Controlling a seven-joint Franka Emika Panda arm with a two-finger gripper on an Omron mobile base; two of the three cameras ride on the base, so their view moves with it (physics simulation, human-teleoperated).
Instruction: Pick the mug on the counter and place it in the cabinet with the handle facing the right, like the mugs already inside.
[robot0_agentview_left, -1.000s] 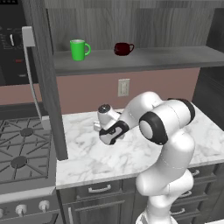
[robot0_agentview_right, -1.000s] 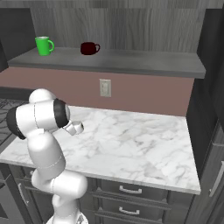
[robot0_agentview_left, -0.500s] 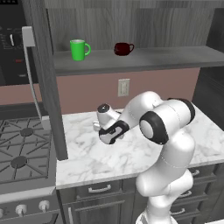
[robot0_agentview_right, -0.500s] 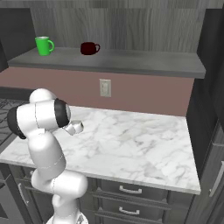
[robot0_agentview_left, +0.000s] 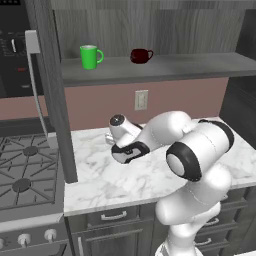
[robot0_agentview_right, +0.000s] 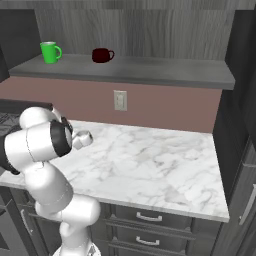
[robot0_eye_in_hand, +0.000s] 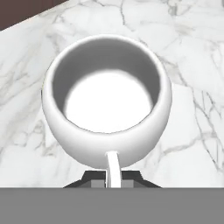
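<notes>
Holding the thin white handle (robot0_eye_in_hand: 112, 168) between its two dark tips, the gripper (robot0_eye_in_hand: 112, 178) is closed on the mug (robot0_eye_in_hand: 107, 100), just above the counter (robot0_eye_in_hand: 192, 131). Since a second ago the arm has clearly moved. The arm hides most of the mug from the left. The green mug (robot0_agentview_left: 90, 56) and red mug (robot0_agentview_left: 140, 55) sit on the cabinet (robot0_agentview_left: 165, 67) shelf.

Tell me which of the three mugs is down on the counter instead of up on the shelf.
The white mug, right at the gripper on the marble counter. The green mug and dark red mug stand on the cabinet shelf.
</notes>
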